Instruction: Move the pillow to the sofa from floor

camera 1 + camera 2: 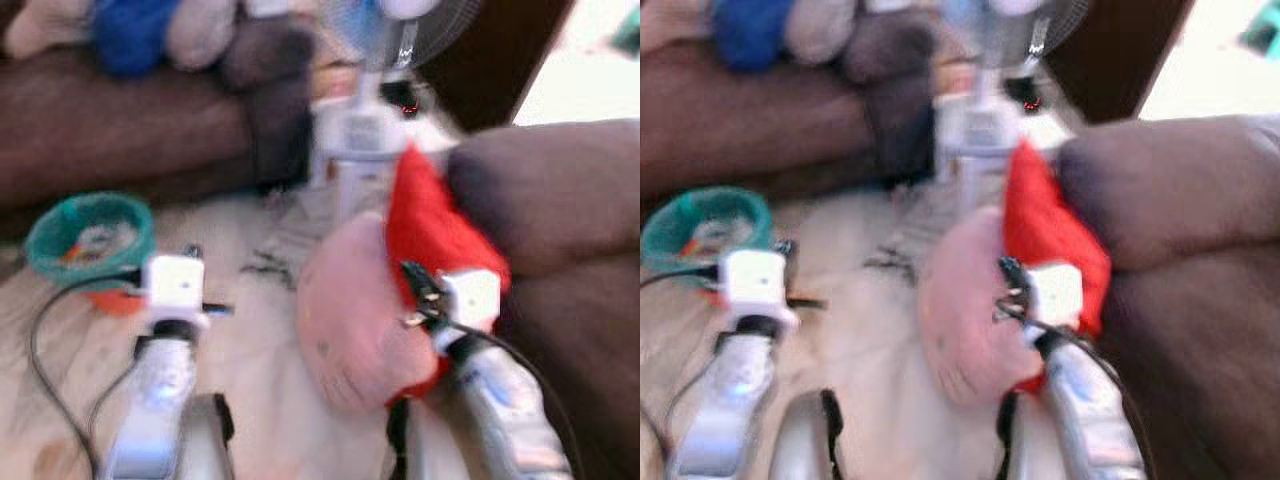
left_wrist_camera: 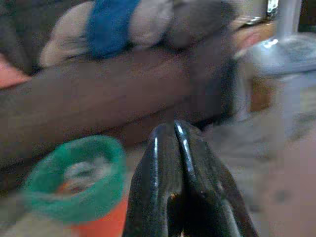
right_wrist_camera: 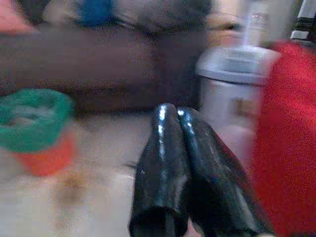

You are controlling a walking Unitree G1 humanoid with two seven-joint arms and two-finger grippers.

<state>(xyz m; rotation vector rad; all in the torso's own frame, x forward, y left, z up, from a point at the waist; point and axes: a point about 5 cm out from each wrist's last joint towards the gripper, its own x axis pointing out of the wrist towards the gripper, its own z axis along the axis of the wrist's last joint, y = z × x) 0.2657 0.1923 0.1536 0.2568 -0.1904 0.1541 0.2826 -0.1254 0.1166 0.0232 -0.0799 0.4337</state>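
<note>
Here the pillow [image 1: 385,300] leans against the sofa [image 1: 560,200], touching the clenched right pincer [image 3: 177,123].

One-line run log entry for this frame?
pillow: pink-red, leaning on sofa | right gripper: shut, beside pillow | left gripper: shut, idle | view: blurred

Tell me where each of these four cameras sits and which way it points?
Left eye view: on the head, looking forward and down at the floor, the pink and red pillow against the brown sofa; both silver arms show.
Right eye view: beside it on the head, same scene.
Left wrist view: on the left arm, looking along the shut left gripper toward the green basket.
Right wrist view: on the right arm, along the shut right gripper, pillow's red side beside it.
Shared: the green basket appears in all four.
</note>
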